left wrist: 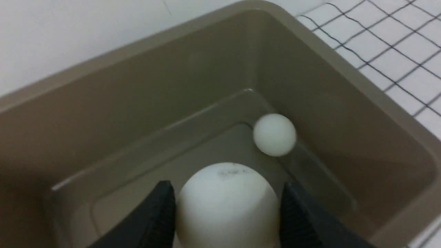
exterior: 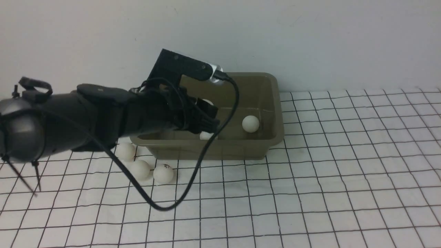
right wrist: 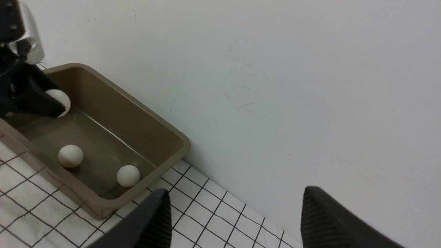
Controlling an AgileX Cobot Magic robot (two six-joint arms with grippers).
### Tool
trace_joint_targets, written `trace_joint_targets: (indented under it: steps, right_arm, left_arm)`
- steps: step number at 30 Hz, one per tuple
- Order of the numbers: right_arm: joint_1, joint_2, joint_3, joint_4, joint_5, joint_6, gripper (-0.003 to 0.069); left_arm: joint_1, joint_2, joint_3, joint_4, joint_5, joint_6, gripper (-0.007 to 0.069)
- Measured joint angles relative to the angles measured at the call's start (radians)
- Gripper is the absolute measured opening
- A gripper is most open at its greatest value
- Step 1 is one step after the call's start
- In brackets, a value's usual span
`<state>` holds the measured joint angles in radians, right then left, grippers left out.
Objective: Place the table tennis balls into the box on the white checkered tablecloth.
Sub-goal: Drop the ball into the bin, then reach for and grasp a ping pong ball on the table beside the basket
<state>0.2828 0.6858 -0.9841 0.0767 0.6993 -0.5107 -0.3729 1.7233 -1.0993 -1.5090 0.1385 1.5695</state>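
Small matte white ball [left wrist: 227,210], underside cut off, front view mostly hidden, clamped in black left gripper [left wrist: 227,187] over olive-grey plastic tub [left wrist: 137,103].

No readable text.
The ball [exterior: 163,173] on the tablecloth [exterior: 310,172] carries a small dark print, too blurred to make out.

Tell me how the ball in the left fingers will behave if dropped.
The held table tennis ball is round, so it likely rolls on the smooth floor of the box. The walls should stop it, as with the loose ball resting near one.
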Motion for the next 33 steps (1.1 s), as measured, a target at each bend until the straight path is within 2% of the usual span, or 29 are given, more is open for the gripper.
trace_joint_targets:
  steps: [3, 5, 7, 9, 13, 22, 29, 31, 33]
  right_arm:
    - [0.0, 0.0, 0.0, 0.001, 0.0, -0.001, 0.0462]
    - [0.0, 0.0, 0.0, 0.001, 0.0, -0.004, 0.0462]
    - [0.0, 0.0, 0.0, 0.001, 0.0, -0.006, 0.0462]
    - [0.0, 0.0, 0.0, 0.001, 0.0, -0.007, 0.0462]
    - [0.0, 0.0, 0.0, 0.001, 0.0, -0.007, 0.0462]
    - [0.0, 0.0, 0.0, 0.001, 0.0, -0.007, 0.0462]
    - [0.0, 0.0, 0.0, 0.001, -0.001, -0.007, 0.0462]
    - [0.0, 0.0, 0.0, 0.001, -0.001, -0.007, 0.0462]
    - [0.0, 0.0, 0.0, 0.001, -0.001, -0.007, 0.0462]
  left_arm:
    - [0.054, 0.103, -0.095, -0.002, 0.101, 0.036, 0.035]
    - [0.074, 0.153, -0.13, -0.005, 0.178, 0.021, 0.0379]
    - [0.092, 0.183, -0.142, -0.001, 0.238, -0.042, 0.044]
    - [0.104, 0.18, -0.144, 0.037, 0.281, -0.106, 0.0461]
    - [0.129, 0.108, -0.144, 0.267, 0.367, -0.306, 0.0433]
    - [0.131, -0.031, -0.144, 0.641, 0.48, -0.643, 0.0354]
    - [0.131, -0.186, -0.144, 1.098, 0.676, -1.119, 0.033]
    - [0.131, -0.195, -0.138, 1.192, 0.763, -1.242, 0.033]
    - [0.131, -0.195, -0.123, 1.214, 0.781, -1.272, 0.033]
